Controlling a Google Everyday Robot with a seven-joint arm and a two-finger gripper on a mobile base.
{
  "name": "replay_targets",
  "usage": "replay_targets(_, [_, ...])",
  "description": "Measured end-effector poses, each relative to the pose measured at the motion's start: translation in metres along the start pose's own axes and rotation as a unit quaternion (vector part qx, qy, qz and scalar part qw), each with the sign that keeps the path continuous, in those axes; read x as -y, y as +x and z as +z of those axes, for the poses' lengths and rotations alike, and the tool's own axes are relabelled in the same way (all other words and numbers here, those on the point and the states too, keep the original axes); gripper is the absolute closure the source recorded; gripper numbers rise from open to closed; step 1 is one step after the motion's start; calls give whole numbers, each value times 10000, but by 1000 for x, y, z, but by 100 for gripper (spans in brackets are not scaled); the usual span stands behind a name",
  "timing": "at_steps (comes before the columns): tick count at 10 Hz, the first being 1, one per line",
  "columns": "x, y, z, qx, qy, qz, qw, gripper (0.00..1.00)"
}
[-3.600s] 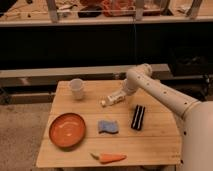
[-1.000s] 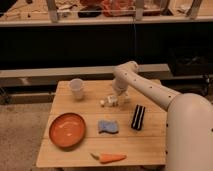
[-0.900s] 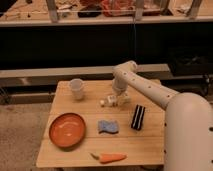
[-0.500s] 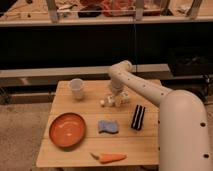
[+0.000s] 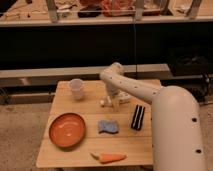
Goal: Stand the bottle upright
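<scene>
**Entry: tabletop, one arm, bottle-righting task**

- Gripper: hung wrist-down from the arm's elbow, low over the middle of the table, directly upon the task's thing. Its opening could not be told, nor whether it had hold of anything.
- Bottle: white, lying on its side at the gripper itself, showing on both sides of it. A pale body showed just to the gripper's right. A small white end, judged to be the cap, showed just to its left. The middle was hidden behind the gripper.
- Governing relation: the long axis was judged to run crosswise under the gripper, roughly parallel to the table's front edge, its right end a little farther back. The bottle lay flat, not yet upright. Righting it would call for swinging one end up about the other.
- Cup: upright, well to the gripper's left and a little behind it.
- Black bar: near, to the gripper's right and in front.
- Blue cloth: in front of the gripper.
- Orange plate: in front and to the left.
- Carrot: farthest in front.
</scene>
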Motion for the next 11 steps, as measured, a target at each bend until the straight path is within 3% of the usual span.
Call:
replay_targets(5, [-2,7,5,173,-47,37,9998,20])
replay_targets(11, [-2,14,5,99,-44,75,9999,21])
